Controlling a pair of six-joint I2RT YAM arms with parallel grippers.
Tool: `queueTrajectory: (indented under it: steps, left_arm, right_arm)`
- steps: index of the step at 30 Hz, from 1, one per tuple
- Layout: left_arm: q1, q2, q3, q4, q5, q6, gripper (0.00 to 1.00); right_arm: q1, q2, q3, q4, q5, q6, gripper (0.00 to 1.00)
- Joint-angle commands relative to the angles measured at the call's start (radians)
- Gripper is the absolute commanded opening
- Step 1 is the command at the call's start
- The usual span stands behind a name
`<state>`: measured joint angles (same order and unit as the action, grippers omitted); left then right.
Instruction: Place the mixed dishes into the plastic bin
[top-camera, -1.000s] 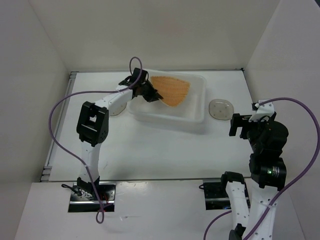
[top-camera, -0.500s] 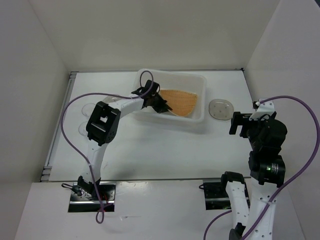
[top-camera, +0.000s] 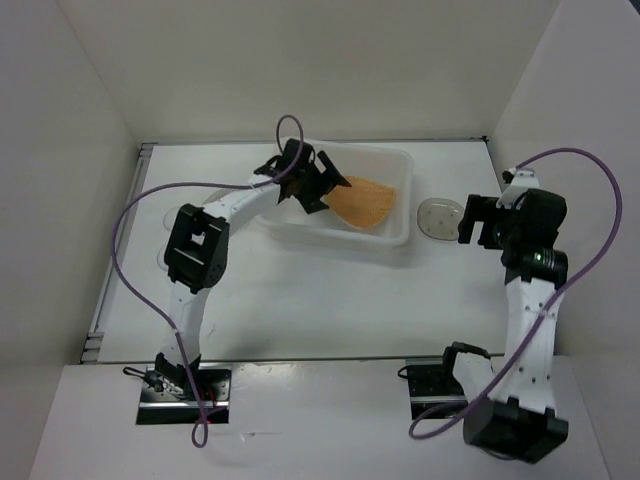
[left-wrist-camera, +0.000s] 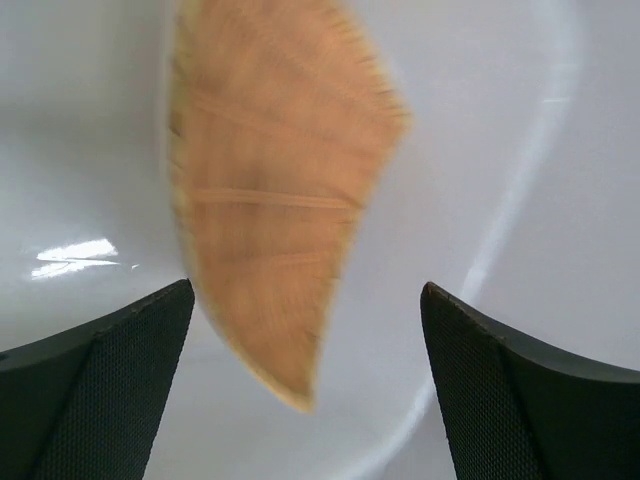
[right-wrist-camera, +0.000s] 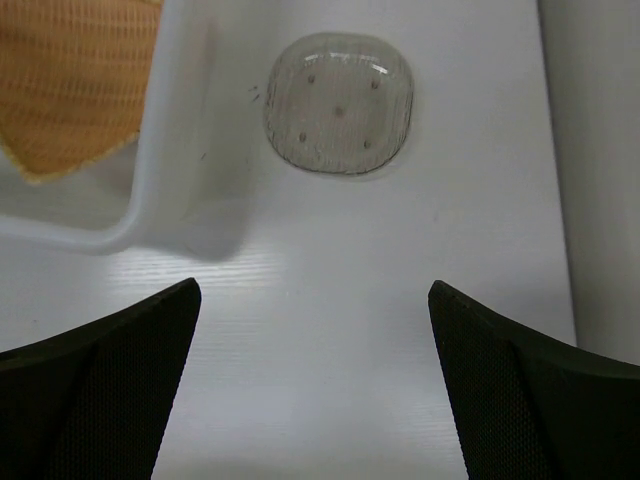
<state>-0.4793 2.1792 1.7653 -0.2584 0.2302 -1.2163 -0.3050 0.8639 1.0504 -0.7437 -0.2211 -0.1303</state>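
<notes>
Your right gripper (right-wrist-camera: 312, 292) hangs wide open and empty over the table (right-wrist-camera: 330, 380), with a speckled oval dish (right-wrist-camera: 339, 104) just ahead. Farther off, your left gripper (left-wrist-camera: 305, 288) gapes empty above the orange plate (left-wrist-camera: 280, 200) inside the plastic bin (top-camera: 340, 236).

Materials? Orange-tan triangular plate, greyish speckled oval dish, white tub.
Orange-tan rounded-triangle plate: probably matte plastic, woven-look ribbing. Greyish speckled oval dish: translucent glossy plastic or glass, table shows through. White rectangular bin: likely translucent plastic, soft sheen.
</notes>
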Motion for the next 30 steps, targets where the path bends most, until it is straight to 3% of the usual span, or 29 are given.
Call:
queueTrajectory:
  steps: [1, 6, 7, 8, 10, 11, 16, 24, 26, 30]
  left_arm:
    - [0.03, -0.246, 0.161, -0.005, -0.087, 0.213, 1.0]
    - [0.076, -0.386, 0.263, -0.168, -0.068, 0.409, 1.0]
    - [0.085, -0.412, 0.263, -0.195, -0.068, 0.461, 1.0]
    - [0.085, -0.442, 0.217, -0.212, -0.068, 0.483, 1.0]
    - [0.094, -0.553, 0.119, -0.185, -0.068, 0.508, 1.0]
    - [0.108, -0.591, -0.003, -0.167, -0.068, 0.499, 1.0]
    - [0.178, -0.783, -0.248, -0.146, -0.025, 0.469, 1.0]
    - [0.263, -0.94, -0.429, -0.206, -0.025, 0.48, 1.0]
    - [0.283, -0.95, -0.449, -0.206, -0.014, 0.471, 1.0]
    - [0.292, -0.95, -0.458, -0.187, -0.003, 0.451, 1.0]
  right_arm:
    - [-0.06, 0.189, 0.11, 0.067, -0.106, 0.079, 0.99]
    - [-0.112, 0.462, 0.178, 0.139, -0.27, 0.107, 0.99]
    - [-0.132, 0.537, 0.21, 0.139, -0.375, 0.097, 0.99]
    - [-0.164, 0.711, 0.253, 0.088, -0.423, 0.08, 0.99]
    - [-0.18, 0.876, 0.388, 0.008, -0.483, 0.042, 0.99]
    - [-0.19, 0.982, 0.416, 0.007, -0.483, 0.029, 0.99]
    - [-0.181, 1.133, 0.503, 0.067, -0.296, -0.006, 0.99]
    - [-0.143, 1.306, 0.608, 0.104, -0.253, -0.006, 0.99]
    - [-0.132, 1.33, 0.62, 0.113, -0.265, -0.006, 0.95]
    - [-0.1, 1.382, 0.632, 0.113, -0.299, 0.012, 0.7]
